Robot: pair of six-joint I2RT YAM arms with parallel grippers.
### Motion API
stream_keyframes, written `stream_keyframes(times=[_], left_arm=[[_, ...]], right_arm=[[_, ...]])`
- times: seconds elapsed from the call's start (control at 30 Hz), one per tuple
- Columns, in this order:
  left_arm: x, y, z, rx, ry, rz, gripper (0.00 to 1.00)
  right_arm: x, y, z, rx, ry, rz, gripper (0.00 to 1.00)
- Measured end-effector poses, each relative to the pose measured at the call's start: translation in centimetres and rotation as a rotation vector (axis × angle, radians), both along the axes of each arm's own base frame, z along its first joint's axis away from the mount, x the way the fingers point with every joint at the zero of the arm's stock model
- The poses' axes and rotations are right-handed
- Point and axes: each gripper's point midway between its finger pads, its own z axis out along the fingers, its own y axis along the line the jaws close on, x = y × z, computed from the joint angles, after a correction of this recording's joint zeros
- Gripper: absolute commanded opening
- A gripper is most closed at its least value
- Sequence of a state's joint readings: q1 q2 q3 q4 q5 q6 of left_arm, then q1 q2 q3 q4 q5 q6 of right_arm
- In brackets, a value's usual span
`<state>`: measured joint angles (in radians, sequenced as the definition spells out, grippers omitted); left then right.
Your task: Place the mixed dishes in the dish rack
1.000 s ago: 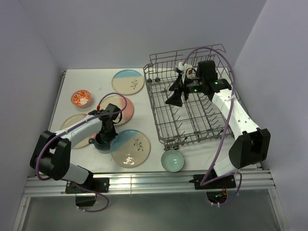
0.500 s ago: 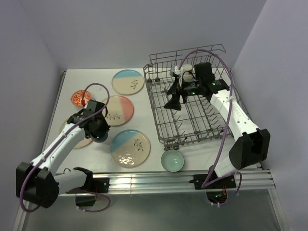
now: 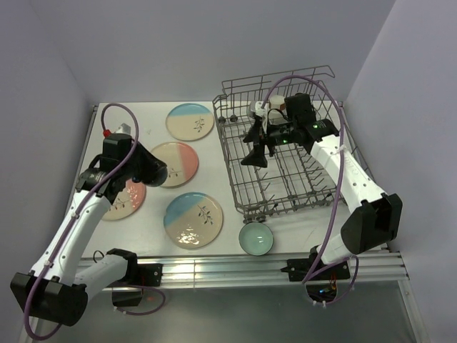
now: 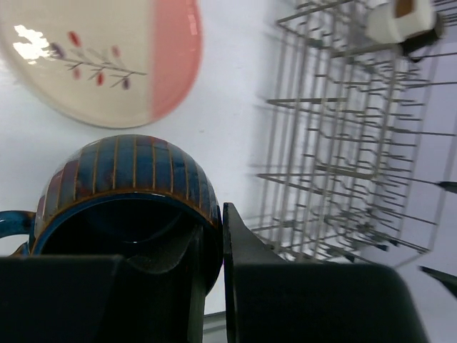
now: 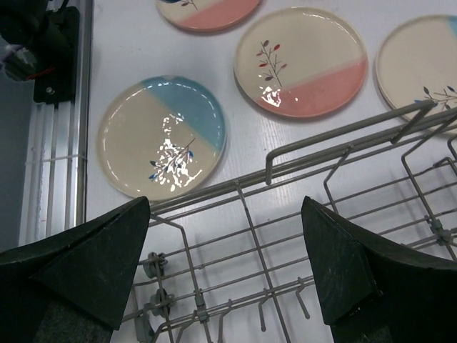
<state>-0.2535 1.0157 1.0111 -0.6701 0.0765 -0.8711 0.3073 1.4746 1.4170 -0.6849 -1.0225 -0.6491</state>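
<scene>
Your left gripper (image 4: 212, 239) pinches the rim wall of the dark-blue mug (image 4: 128, 179) over the table's left half. The dish rack (image 3: 227, 161) lies to its right. Your right gripper (image 5: 225, 207) hangs over the rack, fingers spread and empty.

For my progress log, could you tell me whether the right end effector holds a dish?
No, the right end effector gapes empty above the dish rack.

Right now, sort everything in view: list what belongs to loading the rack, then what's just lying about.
Job: dish rack; far blue plate; near blue plate; middle pink plate; left pink plate; teal bowl; dark-blue mug, held by the left pincer.
Lying about: nothing loose, only purple cable and metal rail.
</scene>
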Motion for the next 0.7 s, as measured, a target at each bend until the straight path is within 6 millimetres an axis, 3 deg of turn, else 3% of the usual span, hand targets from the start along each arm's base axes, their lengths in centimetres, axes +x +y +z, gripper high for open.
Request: stream_keyframes(times=[0.23,0.4,0.53,0.7], left_arm=[[1.1,-2.5,4.5,-0.204,-0.106,-0.049,0.0],[2.2,-5.4,8.6,-0.463,-0.215,-0.115,0.0],[2.6,-6.9,10.1,-0.683,-0.238,-0.137,0.0],[3.1,-7.6,12.3,-0.925,-0.257,-0.132,0.0]], right_arm=[[-1.5,1.7,0.5,0.024,-0.005,0.076,0.96],[-2.8,3.5,2.2,0.107,0.012,0.146,1.0],[-2.9,5.5,3.8,0.177,-0.006,0.175,1.0],[-2.9,7.9,4.1,0.258,0.012,0.166,1.0]])
